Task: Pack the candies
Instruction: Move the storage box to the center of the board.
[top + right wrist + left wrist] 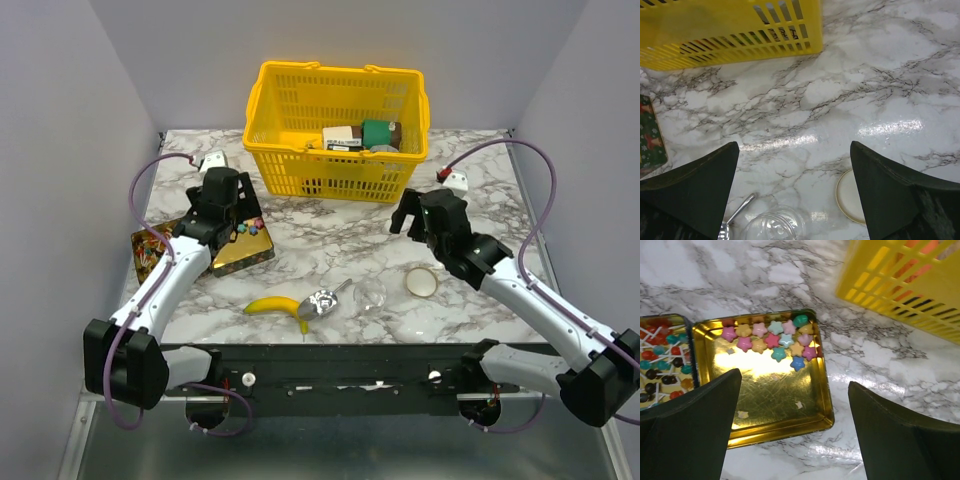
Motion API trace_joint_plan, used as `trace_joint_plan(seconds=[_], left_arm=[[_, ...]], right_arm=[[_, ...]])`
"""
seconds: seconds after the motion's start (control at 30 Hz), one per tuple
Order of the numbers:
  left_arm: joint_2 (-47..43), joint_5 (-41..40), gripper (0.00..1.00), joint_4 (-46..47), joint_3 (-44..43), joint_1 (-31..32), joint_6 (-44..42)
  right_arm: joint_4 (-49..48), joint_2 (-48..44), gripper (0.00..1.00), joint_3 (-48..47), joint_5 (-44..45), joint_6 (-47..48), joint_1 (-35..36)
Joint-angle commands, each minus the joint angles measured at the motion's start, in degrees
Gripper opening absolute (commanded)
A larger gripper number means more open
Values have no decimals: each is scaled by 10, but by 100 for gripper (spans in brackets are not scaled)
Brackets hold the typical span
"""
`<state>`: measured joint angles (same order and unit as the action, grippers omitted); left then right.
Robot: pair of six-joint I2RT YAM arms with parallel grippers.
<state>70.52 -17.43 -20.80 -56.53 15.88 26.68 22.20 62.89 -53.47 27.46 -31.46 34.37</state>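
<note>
The candies are small pastel stars, pink, yellow, blue and green, bunched along the far side of an open gold tin; from above the candies show as a speck of colours. The tin's other half holds red, teal and dark sweets on white sticks. My left gripper hovers over the tin, open and empty; in the top view the left gripper is above the tin. My right gripper is open and empty above bare marble, and from above the right gripper sits right of centre.
A yellow basket with boxes stands at the back. Near the front lie a banana, a metal scoop, a clear jar and its cream lid. A green patterned tin lid shows at the left.
</note>
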Motion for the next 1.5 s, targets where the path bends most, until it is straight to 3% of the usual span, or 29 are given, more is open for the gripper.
trace_joint_plan(seconds=[0.0,0.07,0.27,0.53,0.8,0.9,1.03,1.2,1.47], left_arm=[[-13,-130,99,-55,-23,0,22],[-18,-167,99,-77,-25,-6,19],[-37,-163,99,-117,-23,-41,28],[-22,-63,99,-172,3,-167,62],[13,18,99,-146,42,-220,70],[41,57,93,-123,42,-232,76],[85,100,74,-95,34,-233,65],[115,119,68,-73,39,-233,58],[160,114,51,-89,24,-233,51]], right_arm=[[12,8,100,-24,-14,5,-5],[11,17,100,-31,-18,8,-5],[12,42,99,-48,-32,11,-5],[11,69,99,-57,-41,11,-5],[12,84,98,-56,-53,0,-5],[12,86,98,-55,-57,-2,-4],[12,83,98,-50,-59,-4,-5],[11,75,98,-37,-58,-7,-5],[12,64,98,-23,-51,-9,-5]])
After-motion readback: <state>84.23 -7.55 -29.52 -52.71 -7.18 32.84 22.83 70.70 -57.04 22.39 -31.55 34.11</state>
